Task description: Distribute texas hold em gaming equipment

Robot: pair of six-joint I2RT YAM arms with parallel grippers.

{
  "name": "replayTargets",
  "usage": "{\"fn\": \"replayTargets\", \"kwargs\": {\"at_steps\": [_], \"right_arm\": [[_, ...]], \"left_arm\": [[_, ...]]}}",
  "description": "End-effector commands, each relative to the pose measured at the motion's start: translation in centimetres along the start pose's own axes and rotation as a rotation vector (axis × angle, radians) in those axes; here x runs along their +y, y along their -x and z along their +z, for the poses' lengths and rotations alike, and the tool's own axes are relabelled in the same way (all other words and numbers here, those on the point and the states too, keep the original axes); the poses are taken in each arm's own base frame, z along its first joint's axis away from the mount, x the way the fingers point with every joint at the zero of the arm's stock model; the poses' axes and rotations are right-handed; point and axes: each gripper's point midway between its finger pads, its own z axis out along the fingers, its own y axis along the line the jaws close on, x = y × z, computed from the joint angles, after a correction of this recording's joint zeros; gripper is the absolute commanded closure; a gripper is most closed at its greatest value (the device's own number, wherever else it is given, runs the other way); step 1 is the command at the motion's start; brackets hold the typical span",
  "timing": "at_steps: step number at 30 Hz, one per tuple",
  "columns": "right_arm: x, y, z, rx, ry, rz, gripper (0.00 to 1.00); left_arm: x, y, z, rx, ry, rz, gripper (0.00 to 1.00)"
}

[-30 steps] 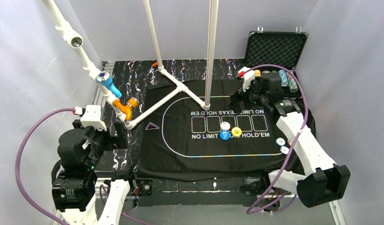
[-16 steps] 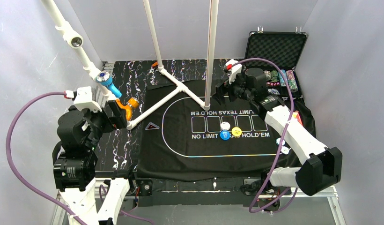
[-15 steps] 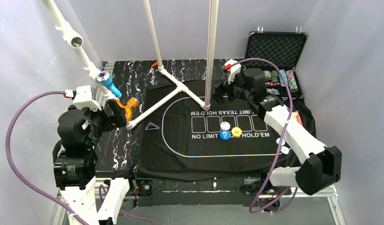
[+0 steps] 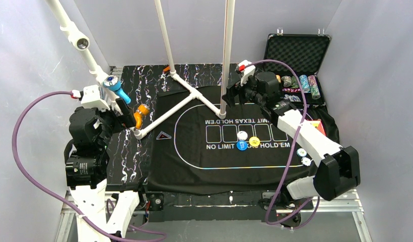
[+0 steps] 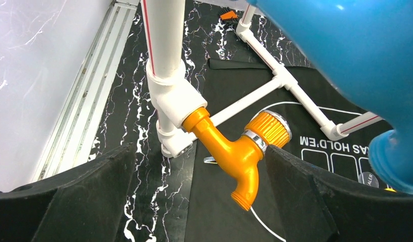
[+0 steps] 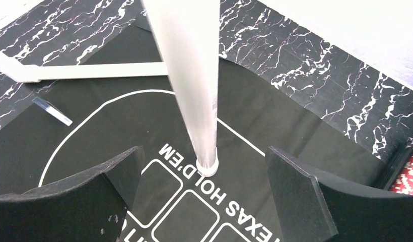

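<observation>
Three button discs lie together on the black felt mat (image 4: 194, 151): white (image 4: 242, 135), yellow (image 4: 254, 141) and blue (image 4: 241, 145). Two small pale chips (image 4: 303, 156) rest on the mat's right side, beside the right forearm. More chips (image 4: 297, 82) stand in rows in the open case (image 4: 296, 50). A red card edge (image 6: 408, 176) peeks in at the right wrist view's border. My left gripper (image 4: 125, 115) is open and empty, facing an orange tap (image 5: 239, 151). At the mat's far edge my right gripper (image 4: 232, 96) is open and empty, facing a white pole (image 6: 194, 75).
A white pipe frame (image 4: 187, 93) crosses the far left of the mat, with a blue tap (image 4: 119, 91) and the orange one on its sloping pipe. Two upright poles rise from it. A small dark triangle (image 4: 163, 135) lies on the mat's left edge.
My right gripper has swung left from the case to the white pole. The left arm has risen and reached forward to the orange tap. Both grippers stay open.
</observation>
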Motion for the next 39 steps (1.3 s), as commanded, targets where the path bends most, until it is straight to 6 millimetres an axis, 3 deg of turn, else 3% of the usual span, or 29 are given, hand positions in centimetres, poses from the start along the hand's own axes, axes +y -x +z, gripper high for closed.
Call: {"fn": "replayTargets", "kwargs": {"at_steps": [1,8,18,32,39], "right_arm": [[-0.4,3.0,1.5,-0.096,-0.011,0.006,0.00],[-0.2,3.3,3.0,-0.101,0.010,0.017,0.10],[-1.6,3.2,5.0,-0.101,-0.038,0.013,0.14],[-4.1,4.0,8.4,-0.124,-0.119,-0.019,0.21],[-5.5,4.2,10.8,-0.119,-0.157,-0.044,0.23]], "left_arm": [[0.5,0.8,1.6,-0.014,0.027,0.012,0.01],[0.6,1.3,3.7,-0.029,0.001,0.050,0.01],[1.0,0.9,6.3,-0.026,-0.054,0.052,0.01],[2.1,-0.7,7.9,0.025,-0.052,0.041,0.01],[0.5,-3.1,7.5,0.084,-0.168,0.073,0.01]]}}
